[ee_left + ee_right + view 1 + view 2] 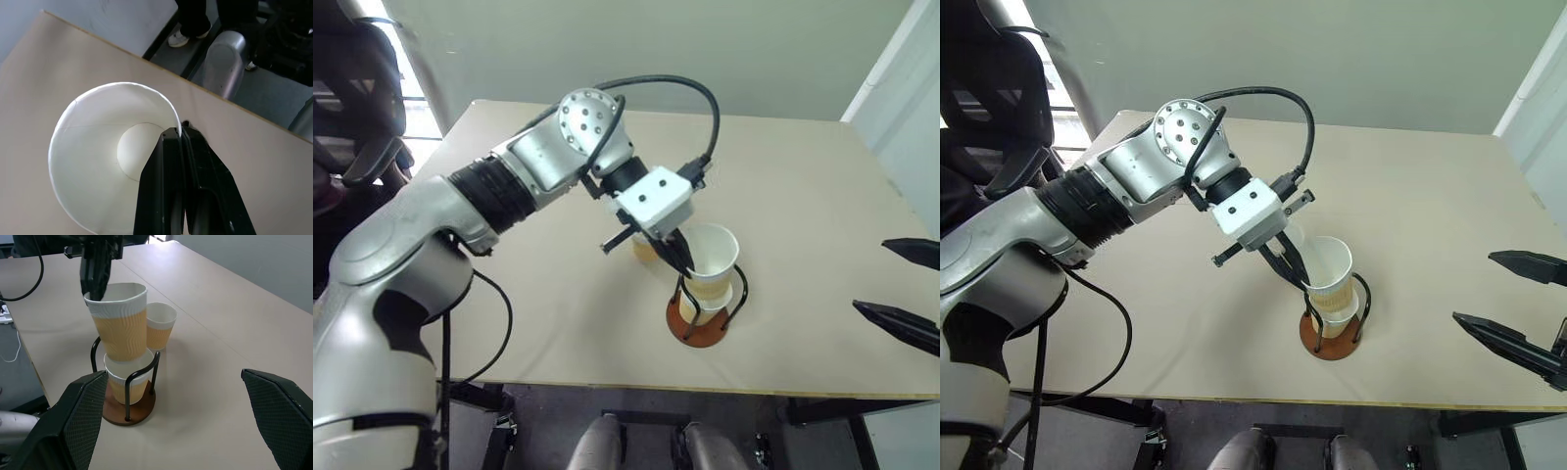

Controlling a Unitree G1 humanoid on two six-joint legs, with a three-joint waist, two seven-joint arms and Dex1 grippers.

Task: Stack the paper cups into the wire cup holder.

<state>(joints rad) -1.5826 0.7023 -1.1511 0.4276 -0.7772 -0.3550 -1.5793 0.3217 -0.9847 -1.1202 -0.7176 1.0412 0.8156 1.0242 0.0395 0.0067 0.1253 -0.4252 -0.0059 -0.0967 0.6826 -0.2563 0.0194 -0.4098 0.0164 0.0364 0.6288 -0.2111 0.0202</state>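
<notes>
A plain office or lab room: bare beige table, pale walls, black chair.

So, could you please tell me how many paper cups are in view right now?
3: one seated in the wire cup holder, one pinched by the left gripper and partly nested into it, one standing on the table just behind the holder.

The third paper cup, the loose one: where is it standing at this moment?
The third paper cup stands upright on the table, just behind the wire cup holder, apart from it, in the right wrist view.
</notes>
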